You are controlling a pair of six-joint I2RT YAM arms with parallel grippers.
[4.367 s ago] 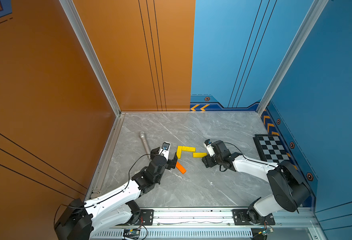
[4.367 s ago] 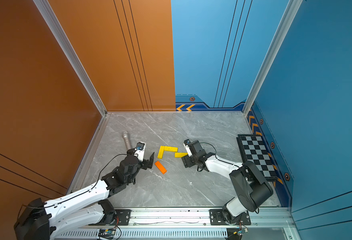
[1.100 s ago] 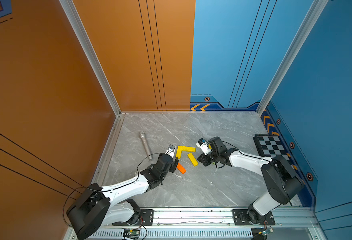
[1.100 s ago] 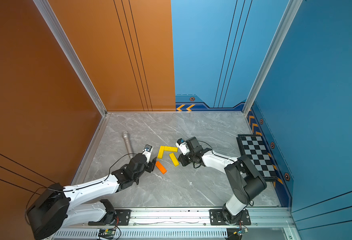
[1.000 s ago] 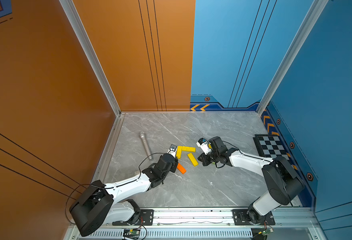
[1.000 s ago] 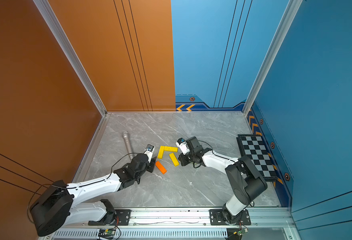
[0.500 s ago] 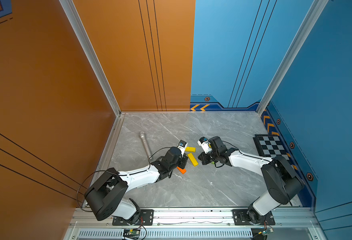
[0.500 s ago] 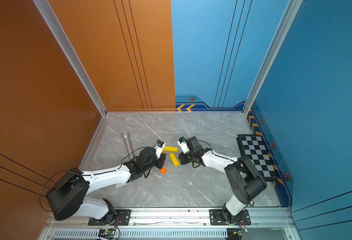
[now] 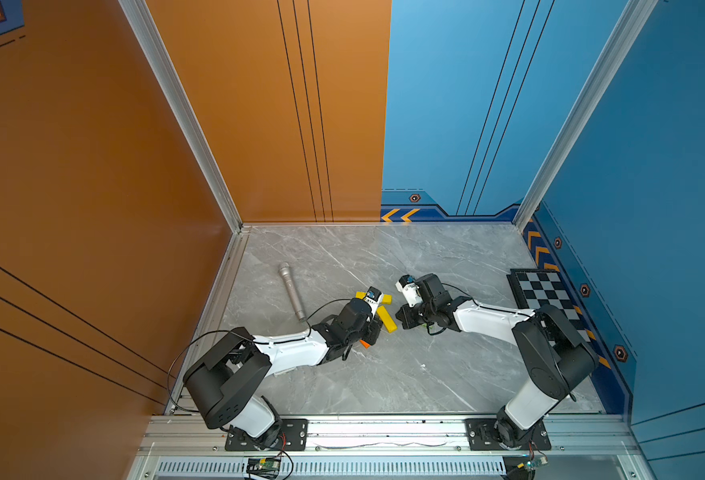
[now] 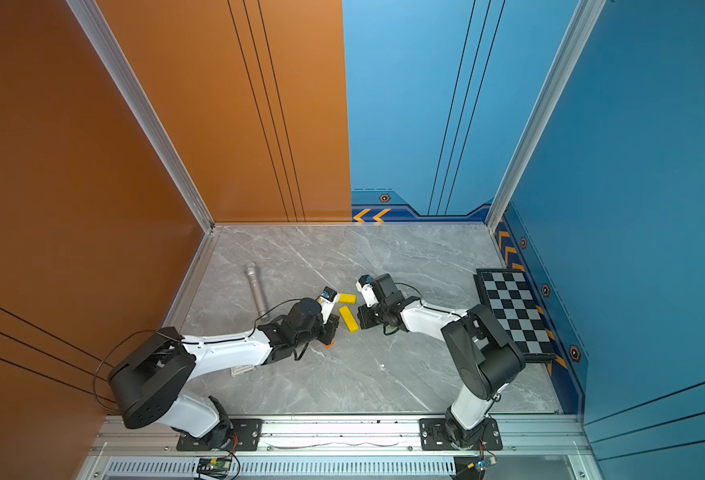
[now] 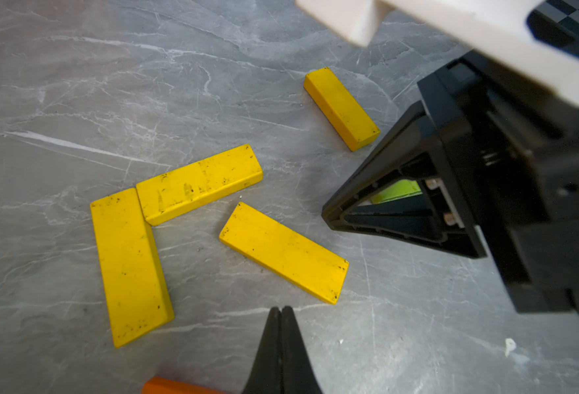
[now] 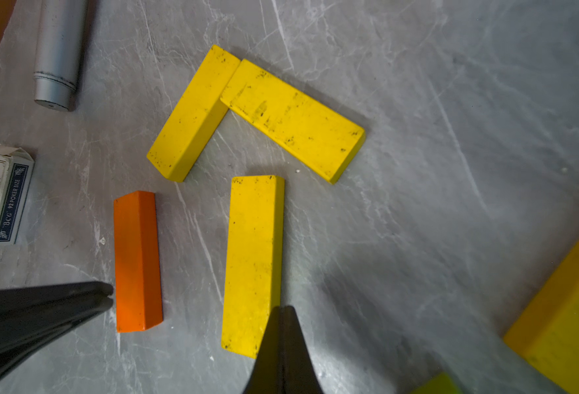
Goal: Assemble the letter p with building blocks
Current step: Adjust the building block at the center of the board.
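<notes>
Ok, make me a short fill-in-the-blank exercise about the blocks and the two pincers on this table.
1. The left pincer and the right pincer are both ___.
2. Two yellow blocks meet at a corner, forming the letter ___.
3. The block nearest the left pincer's tip in the right wrist view is coloured ___.
4. The left wrist view shows ___ yellow blocks in full.
Missing words: shut; L; orange; four.
</notes>
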